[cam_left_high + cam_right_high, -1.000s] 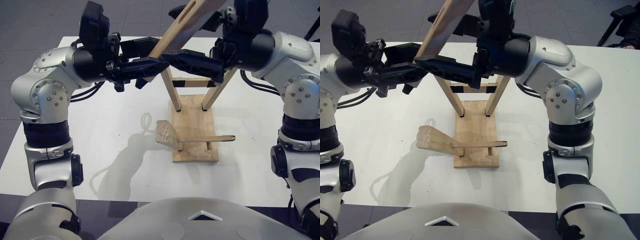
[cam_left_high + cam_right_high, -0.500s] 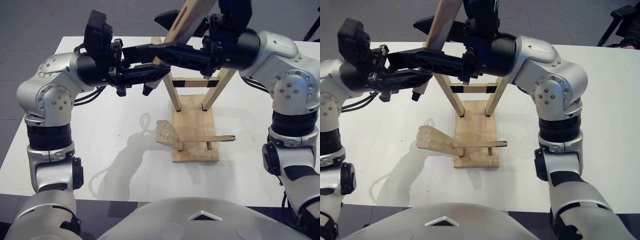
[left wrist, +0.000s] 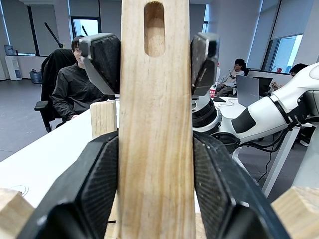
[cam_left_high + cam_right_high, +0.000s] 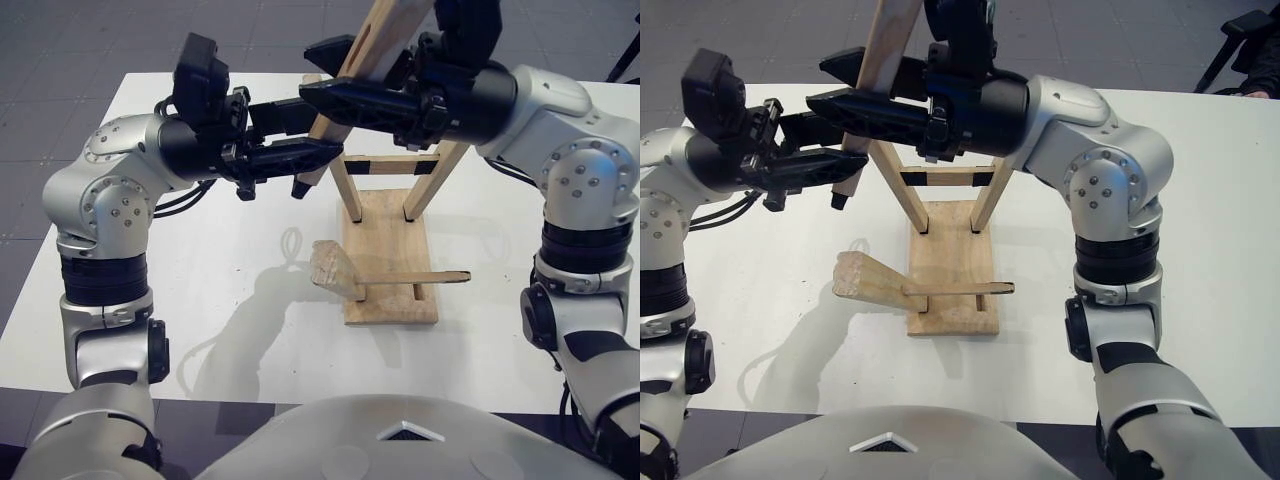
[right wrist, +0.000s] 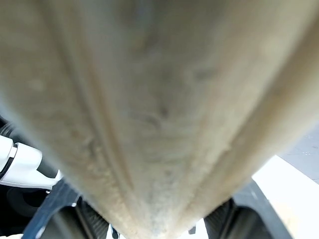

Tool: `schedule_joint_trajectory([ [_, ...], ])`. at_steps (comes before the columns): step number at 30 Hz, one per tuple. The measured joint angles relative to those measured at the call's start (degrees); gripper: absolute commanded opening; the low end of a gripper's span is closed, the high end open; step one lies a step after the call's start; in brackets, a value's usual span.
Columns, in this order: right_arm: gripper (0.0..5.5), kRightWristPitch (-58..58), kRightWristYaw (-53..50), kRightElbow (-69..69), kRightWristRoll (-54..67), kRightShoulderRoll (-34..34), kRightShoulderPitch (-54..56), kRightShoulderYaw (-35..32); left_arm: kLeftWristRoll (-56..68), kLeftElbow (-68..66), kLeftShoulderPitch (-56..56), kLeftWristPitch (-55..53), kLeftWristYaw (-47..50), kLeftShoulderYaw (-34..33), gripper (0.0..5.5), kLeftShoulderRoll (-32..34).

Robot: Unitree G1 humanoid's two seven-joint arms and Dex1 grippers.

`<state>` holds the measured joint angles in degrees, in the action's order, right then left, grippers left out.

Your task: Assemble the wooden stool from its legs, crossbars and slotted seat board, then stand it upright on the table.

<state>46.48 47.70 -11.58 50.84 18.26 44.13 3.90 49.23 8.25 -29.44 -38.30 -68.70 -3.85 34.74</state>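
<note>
The slotted seat board lies flat on the white table. Two legs joined by a crossbar stand in its far slots. Another leg with a thin crossbar stands in the board's near left slot. Above them, a loose slotted leg hangs slanted in the air, held by both arms. My left gripper is shut on its lower part, with the pads pressed on both sides. My right gripper is shut on it higher up, its fingers flanking the slot.
The table's front and left parts are bare white surface. The far edge runs just behind the standing legs. In the left wrist view, people sit at desks in the room behind.
The right gripper has slid to the left and slightly up, and the held leg now stands steeper. The left gripper has shifted a little right and down with the leg's lower end.
</note>
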Motion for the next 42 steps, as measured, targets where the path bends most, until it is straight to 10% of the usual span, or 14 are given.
schedule_joint_trajectory([
  [14,2.02,0.1,0.6,-2.6,1.1,7.4,-2.9,-7.9,3.1,0.3,3.4,-1.1,0.0,-7.4,4.73,1.9],
  [30,2.02,0.1,9.0,-14.1,4.5,28.0,-33.9,-28.9,-11.6,4.6,26.9,12.3,-3.2,-8.4,4.76,8.9],
  [42,2.02,-16.9,23.2,-3.7,-9.0,32.2,-46.8,-29.8,-23.3,7.6,35.3,20.0,0.5,2.1,4.76,7.8],
])
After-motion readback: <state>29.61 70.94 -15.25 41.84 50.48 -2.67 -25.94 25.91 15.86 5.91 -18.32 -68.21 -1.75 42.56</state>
